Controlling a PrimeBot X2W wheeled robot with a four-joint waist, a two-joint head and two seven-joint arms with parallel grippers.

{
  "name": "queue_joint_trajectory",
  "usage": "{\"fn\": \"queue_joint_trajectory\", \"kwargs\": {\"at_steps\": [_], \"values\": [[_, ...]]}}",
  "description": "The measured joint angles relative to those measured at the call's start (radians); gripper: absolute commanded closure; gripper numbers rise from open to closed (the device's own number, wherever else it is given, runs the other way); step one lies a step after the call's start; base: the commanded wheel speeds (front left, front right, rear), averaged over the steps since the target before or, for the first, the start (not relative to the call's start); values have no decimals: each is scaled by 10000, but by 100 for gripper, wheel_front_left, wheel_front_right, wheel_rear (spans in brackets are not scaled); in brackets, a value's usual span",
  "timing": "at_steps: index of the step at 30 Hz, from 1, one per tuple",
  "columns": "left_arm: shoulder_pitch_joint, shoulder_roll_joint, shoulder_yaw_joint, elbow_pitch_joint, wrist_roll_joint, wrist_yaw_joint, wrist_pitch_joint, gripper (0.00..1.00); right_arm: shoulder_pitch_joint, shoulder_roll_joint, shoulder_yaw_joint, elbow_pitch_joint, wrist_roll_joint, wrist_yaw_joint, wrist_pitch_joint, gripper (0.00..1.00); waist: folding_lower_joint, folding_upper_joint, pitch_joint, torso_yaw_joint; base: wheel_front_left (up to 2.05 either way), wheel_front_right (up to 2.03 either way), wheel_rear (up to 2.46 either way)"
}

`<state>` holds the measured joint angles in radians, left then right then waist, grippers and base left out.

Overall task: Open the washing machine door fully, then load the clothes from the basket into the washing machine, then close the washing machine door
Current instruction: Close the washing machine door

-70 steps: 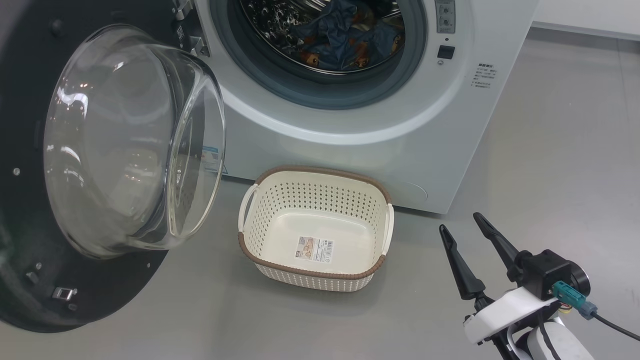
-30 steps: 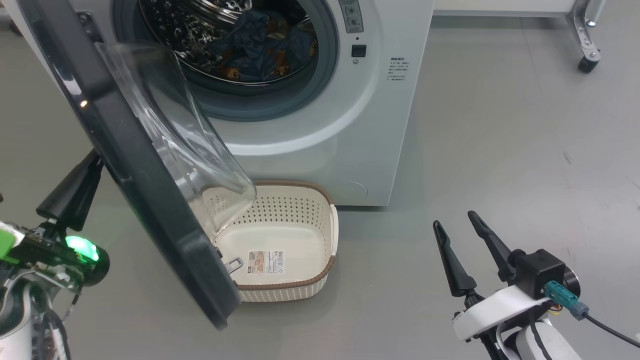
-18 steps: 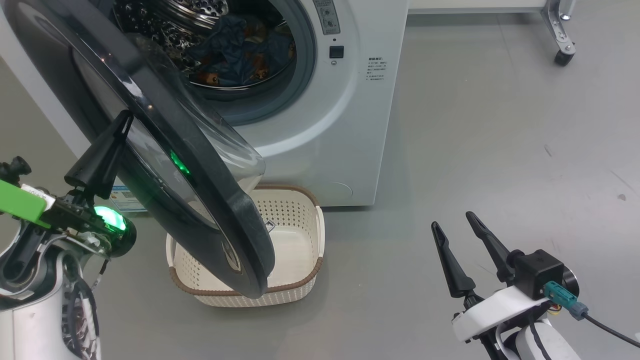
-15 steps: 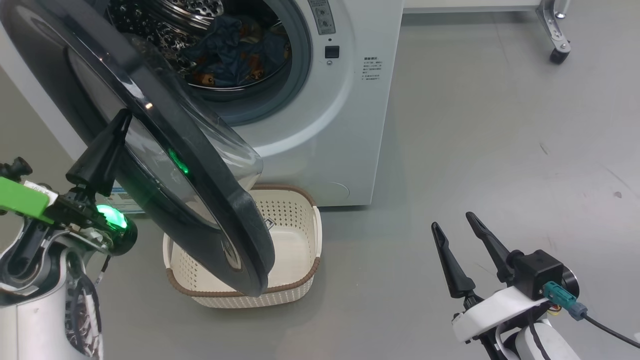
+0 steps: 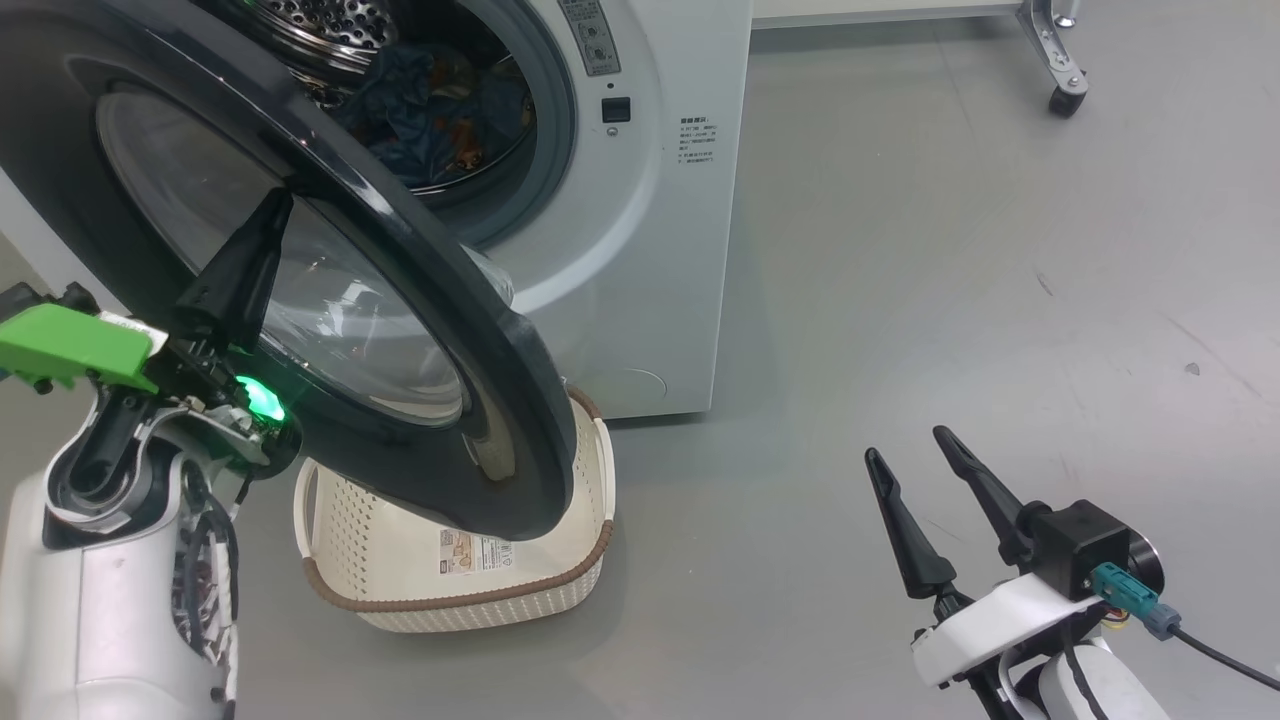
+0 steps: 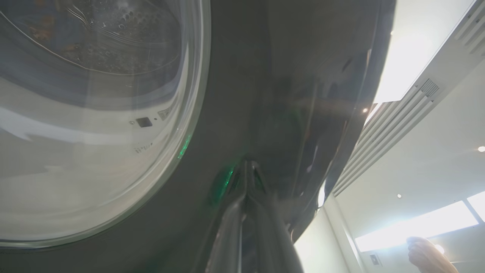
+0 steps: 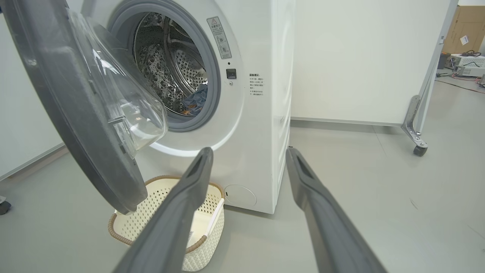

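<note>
The white washing machine (image 5: 650, 250) stands at the top with its round black-rimmed door (image 5: 420, 330) half swung, its outer face toward me. My left gripper (image 5: 278, 198) is shut and its tip presses on that outer face; in the left wrist view the shut fingers (image 6: 248, 197) touch the dark rim beside the glass window (image 6: 94, 113). Blue clothes (image 5: 430, 110) with orange figures lie in the steel drum. The cream basket (image 5: 450, 600) sits on the floor under the door, partly hidden, holding only its label. My right gripper (image 5: 906, 444) hovers open and empty at the lower right.
Grey floor spreads to the right of the machine. A white partition on a metal foot with a caster (image 7: 418, 149) stands behind and to the right. In the left wrist view a person's hand (image 6: 428, 258) shows far off at the lower right.
The door has swung from wide open toward the machine, with my left gripper's tip on its outer face. The head camera has turned. My right gripper has moved a little too.
</note>
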<state>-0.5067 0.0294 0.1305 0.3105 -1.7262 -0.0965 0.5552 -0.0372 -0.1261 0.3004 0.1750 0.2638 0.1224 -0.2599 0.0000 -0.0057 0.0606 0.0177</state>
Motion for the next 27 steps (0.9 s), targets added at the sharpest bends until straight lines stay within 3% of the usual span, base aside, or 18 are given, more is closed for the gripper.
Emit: {"fn": "queue_joint_trajectory", "kwargs": {"at_steps": [27], "values": [[-1049,-38,-1741,1985,-514,-184,-1609,100,-9,13,-4,59,0,0,0,0,0,0,-94,-541,0,0,0]]}}
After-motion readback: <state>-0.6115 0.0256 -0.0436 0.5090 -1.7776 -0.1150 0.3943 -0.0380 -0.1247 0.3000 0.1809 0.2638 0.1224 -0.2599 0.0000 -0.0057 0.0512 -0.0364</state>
